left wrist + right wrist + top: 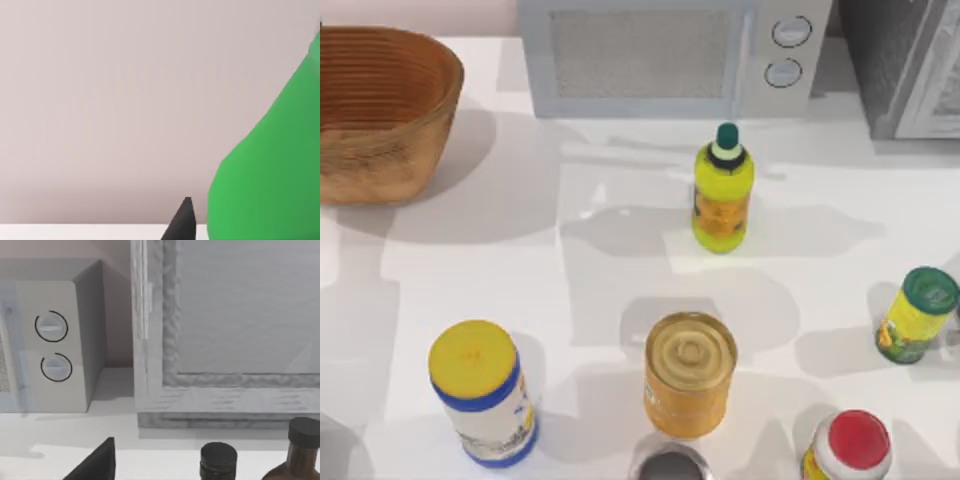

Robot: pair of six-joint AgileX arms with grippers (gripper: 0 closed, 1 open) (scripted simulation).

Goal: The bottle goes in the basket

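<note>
White table, bare wall behind. The bottle point(265, 170) sits just beside the left gripper point(186, 222) — I cannot tell whether it is gripped. The basket point(380, 150) stands in the back left corner. A loose hold could drop the bottle short — the right gripper point(95, 465) idles away from the microwave point(660, 55).

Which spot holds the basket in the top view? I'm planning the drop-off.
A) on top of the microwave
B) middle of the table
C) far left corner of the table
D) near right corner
C: the basket sits on the table at its far left corner, left of the microwave.
</note>
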